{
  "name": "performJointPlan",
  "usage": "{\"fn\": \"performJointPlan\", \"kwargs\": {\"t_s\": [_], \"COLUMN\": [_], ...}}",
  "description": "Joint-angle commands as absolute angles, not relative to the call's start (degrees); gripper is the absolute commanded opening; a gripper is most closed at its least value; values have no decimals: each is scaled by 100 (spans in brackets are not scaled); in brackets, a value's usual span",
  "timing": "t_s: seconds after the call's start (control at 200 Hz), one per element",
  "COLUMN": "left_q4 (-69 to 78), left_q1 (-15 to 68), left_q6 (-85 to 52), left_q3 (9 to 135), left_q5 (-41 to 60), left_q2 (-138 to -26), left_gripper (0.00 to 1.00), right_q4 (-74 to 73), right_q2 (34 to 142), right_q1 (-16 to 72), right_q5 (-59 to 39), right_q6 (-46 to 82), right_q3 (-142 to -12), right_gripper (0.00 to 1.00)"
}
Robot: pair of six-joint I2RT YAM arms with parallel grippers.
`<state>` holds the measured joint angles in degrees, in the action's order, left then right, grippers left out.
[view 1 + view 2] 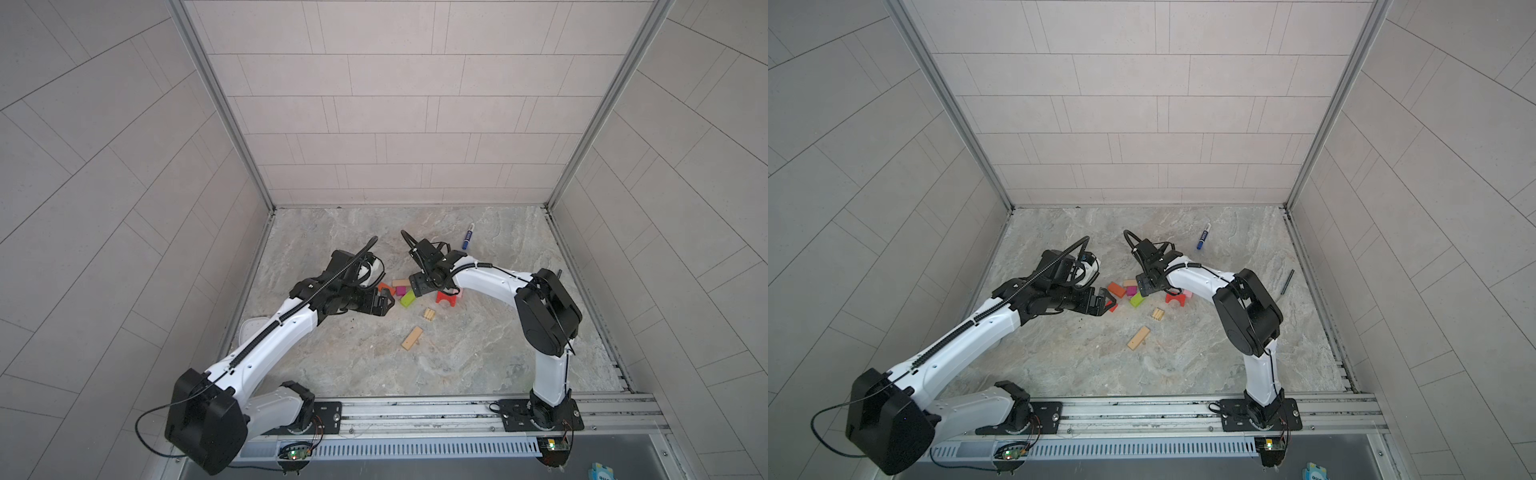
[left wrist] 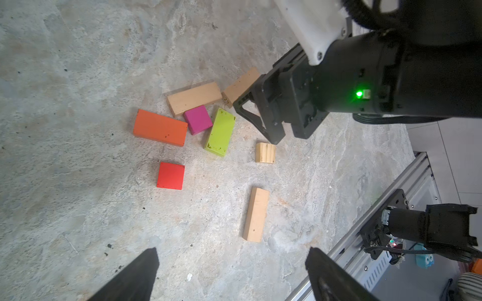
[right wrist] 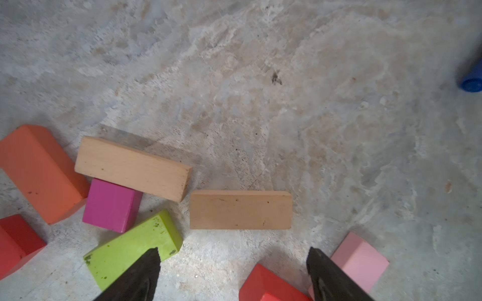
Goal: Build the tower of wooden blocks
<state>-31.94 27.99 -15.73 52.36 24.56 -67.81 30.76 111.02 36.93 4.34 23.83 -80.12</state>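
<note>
Blocks for the tower all lie flat on the desk [image 1: 478, 353]; none is stacked yet. Left tool [image 2: 233, 271], jaws spread and empty, hangs over the loose pieces. A lone plank [image 2: 256, 214] and a red cube [image 2: 170, 175] lie just ahead of it. Farther ahead, an orange brick [image 2: 159, 127], magenta cube [image 2: 197, 119] and green brick [image 2: 220, 132] are packed close. Right tool [image 3: 233, 260], jaws likewise spread with nothing between them, is poised low over the cluster's other side. A flat plank [image 3: 240, 209] lies just ahead of its fingertips, long axis across the jaw gap. The green brick lies by one finger, a red arch [image 3: 268, 284] and pink brick [image 3: 361, 258] by the other.

Probable step: the right tool takes this plank as the base course. For a sound grasp, turn the wrist a quarter so the fingers close on the plank's long sides, centre them along its length, and descend straight. Keep clear of the second plank [image 3: 133, 168], whose corner stands just beside it, since a nudge there would likely disturb the whole cluster.
</note>
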Motion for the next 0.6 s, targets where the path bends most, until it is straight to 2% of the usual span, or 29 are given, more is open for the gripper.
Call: {"fn": "performJointPlan", "kwargs": {"t_s": [0.0, 0.59], "left_q4": [-3133, -3107], "left_q1": [2848, 2923], "left_q6": [-1508, -1512], "left_q3": [5258, 5273], "left_q5": [2564, 2567], "left_q2": [-6682, -6818], "left_gripper": [95, 95], "right_q4": [2831, 2652], "right_q2": [11215, 11688], "right_q1": [3598, 3459], "right_q5": [180, 237], "right_q6": [2514, 2444], "right_q3": [-7918, -7961], "right_gripper": [89, 88]}}
